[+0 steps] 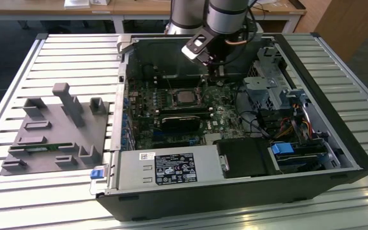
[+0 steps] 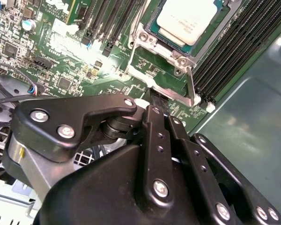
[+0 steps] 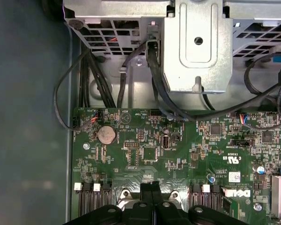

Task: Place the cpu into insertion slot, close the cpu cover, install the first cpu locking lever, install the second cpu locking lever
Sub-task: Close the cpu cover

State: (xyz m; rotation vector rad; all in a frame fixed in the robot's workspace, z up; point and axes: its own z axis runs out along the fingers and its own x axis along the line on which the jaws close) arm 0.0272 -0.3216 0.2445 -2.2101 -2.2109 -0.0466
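The cpu (image 2: 189,18), silver-grey topped, lies flat in the insertion slot on the green board, so the pin field is hidden. In the exterior view the cpu (image 1: 185,96) sits mid-board inside the open computer case. The silver cpu cover (image 2: 165,46) frames it, and a thin locking lever (image 2: 191,84) runs along the socket's side. My gripper (image 2: 157,99) is shut, its black fingertips (image 3: 151,188) pressed together with nothing seen between them. They sit low at the socket's silver end bracket, just beyond the cpu. In the exterior view the gripper (image 1: 214,72) hangs over the board's far side.
Long black memory slots (image 2: 234,47) flank the socket next to the case wall (image 2: 253,122). A metal drive cage (image 3: 196,42) and black cables (image 3: 154,84) crowd one side. A black block (image 1: 180,122) lies nearer the power supply (image 1: 165,167). A grey fixture (image 1: 56,129) stands outside on the exterior view's left.
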